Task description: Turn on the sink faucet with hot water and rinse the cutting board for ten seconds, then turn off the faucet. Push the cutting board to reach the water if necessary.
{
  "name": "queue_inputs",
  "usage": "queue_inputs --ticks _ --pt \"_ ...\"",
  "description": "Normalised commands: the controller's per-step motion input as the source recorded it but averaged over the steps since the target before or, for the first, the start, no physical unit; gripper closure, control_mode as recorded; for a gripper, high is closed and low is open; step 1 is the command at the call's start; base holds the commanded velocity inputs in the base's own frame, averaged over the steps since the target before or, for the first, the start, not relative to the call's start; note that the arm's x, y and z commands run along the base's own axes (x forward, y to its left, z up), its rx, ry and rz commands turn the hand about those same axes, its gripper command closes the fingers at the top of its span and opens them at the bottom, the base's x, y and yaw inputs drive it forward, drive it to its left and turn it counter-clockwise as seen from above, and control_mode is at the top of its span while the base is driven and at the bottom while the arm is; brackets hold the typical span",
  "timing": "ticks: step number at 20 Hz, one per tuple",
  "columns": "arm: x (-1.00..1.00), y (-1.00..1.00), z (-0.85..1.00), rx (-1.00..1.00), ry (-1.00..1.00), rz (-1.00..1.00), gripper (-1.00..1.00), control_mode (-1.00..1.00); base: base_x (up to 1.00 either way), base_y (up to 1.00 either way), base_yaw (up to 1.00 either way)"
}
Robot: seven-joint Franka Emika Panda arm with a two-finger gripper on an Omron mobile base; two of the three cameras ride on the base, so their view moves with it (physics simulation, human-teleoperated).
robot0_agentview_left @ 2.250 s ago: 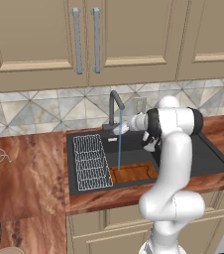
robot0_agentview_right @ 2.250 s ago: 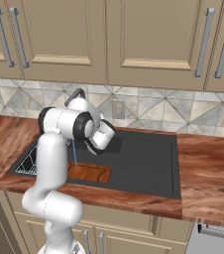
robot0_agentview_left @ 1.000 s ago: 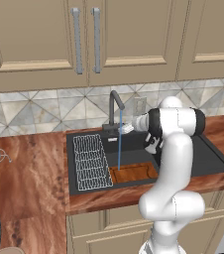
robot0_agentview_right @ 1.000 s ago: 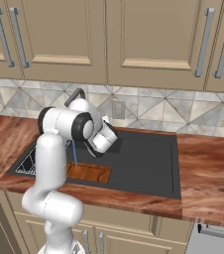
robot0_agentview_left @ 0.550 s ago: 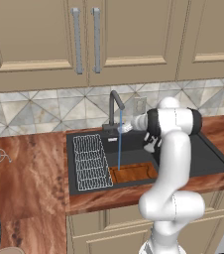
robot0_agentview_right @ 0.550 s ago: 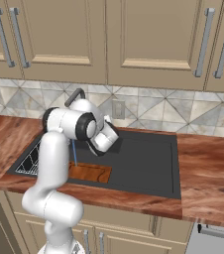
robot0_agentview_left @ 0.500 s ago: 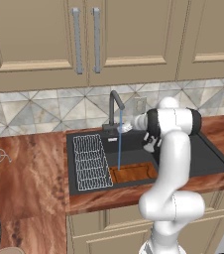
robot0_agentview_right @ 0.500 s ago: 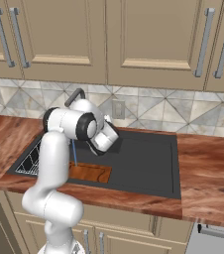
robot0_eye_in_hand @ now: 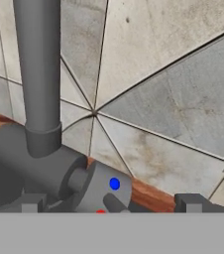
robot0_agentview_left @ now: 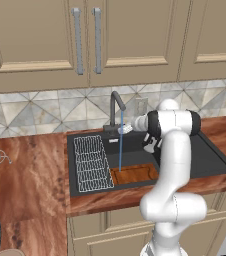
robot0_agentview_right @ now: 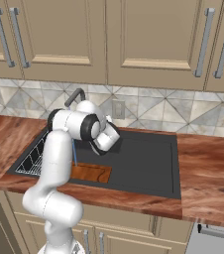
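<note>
The sink faucet (robot0_agentview_left: 116, 107) stands at the back rim of the black sink (robot0_agentview_left: 210, 159), and a thin blue stream of water (robot0_agentview_left: 120, 145) falls from its spout onto the cutting board (robot0_agentview_left: 135, 174) lying at the basin's front edge, beside a white wire rack (robot0_agentview_left: 91, 162). The gripper (robot0_eye_in_hand: 109, 203) sits at the faucet's base lever (robot0_eye_in_hand: 101, 187), fingers spread wide on either side of it.

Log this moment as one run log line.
water: running onto cutting board | hand: at sink faucet base lever, fingers either side | sink: board at front edge beside wire rack
</note>
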Motion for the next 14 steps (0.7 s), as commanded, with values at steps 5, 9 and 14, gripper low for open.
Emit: queue_inputs --ticks 5,9,14 --pt "0.0 0.0 -0.02 0.0 0.0 0.0 -1.0 -1.0 0.0 0.0 0.0" --pt "0.09 0.0 -0.05 0.0 0.0 0.0 -1.0 -1.0 0.0 0.0 0.0" --pt "0.13 0.0 -0.18 0.0 0.0 0.0 -1.0 -1.0 0.0 0.0 0.0"
